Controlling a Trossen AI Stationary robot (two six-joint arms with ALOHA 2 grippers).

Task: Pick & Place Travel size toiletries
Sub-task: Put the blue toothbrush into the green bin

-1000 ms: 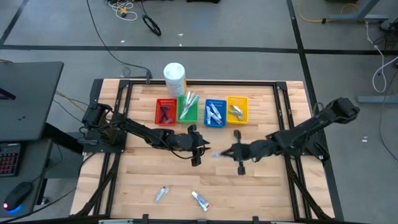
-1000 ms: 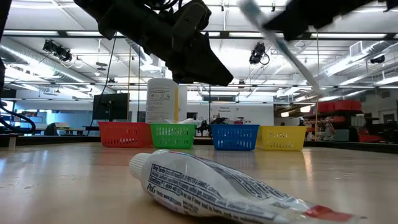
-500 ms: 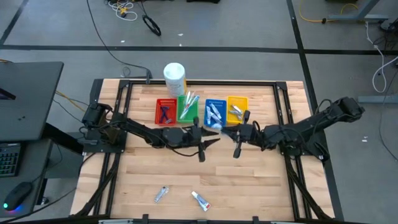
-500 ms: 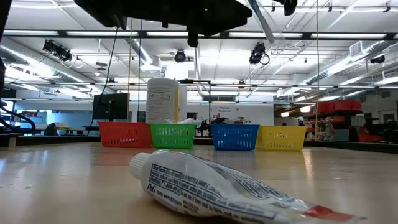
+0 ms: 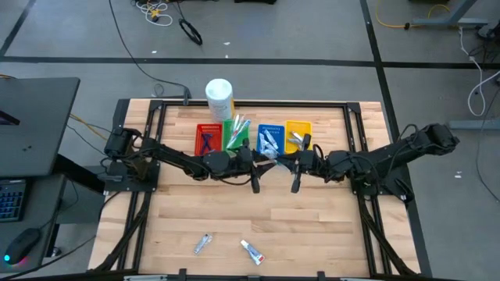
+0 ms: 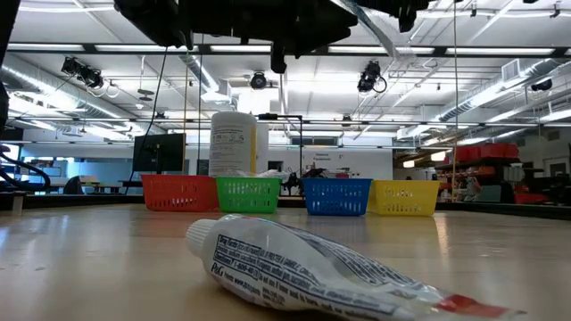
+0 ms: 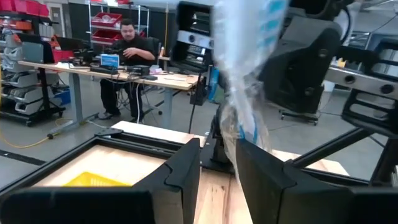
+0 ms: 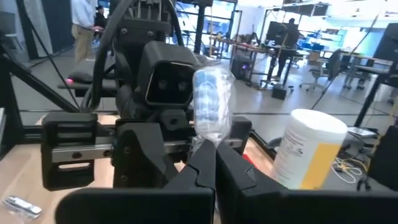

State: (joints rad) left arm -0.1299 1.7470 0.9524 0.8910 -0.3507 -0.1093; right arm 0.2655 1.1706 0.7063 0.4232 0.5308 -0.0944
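A slim toothbrush in a clear wrapper with blue marks [image 5: 272, 158] hangs in the air between my two grippers, in front of the blue bin. My right gripper [image 5: 283, 163] [image 8: 215, 163] is shut on it. My left gripper [image 5: 262, 163] [image 7: 217, 168] faces it, open, with its fingers on either side of the wrapper's end [image 7: 239, 127]; I cannot tell whether they touch it. In the low view the toothbrush [image 6: 375, 31] shows slanting near the top. A white tube [image 5: 251, 251] [image 6: 303, 267] and a silvery tube [image 5: 202, 243] lie flat near the near edge. My right gripper pinches the wrapped toothbrush between its two fingers at the wrapper's narrow part [image 8: 208, 140], coming level from the table's right. The blue-marked end [image 8: 211, 102] stands past the fingertips. The toothbrush is lifted clear of the table.
Red [image 5: 208, 140], green [image 5: 236, 137], blue [image 5: 269, 140] and yellow [image 5: 298, 136] bins stand in a row near the far edge, with items in them. A large white canister [image 5: 219, 97] stands behind them. Bare wood lies between the arms and the near tubes.
My right gripper has carried the toothbrush up and toward the far edge, to a spot in front of the blue bin. My left gripper has risen and moved toward the far edge, turning level and facing the right gripper. The two tubes have stayed put.
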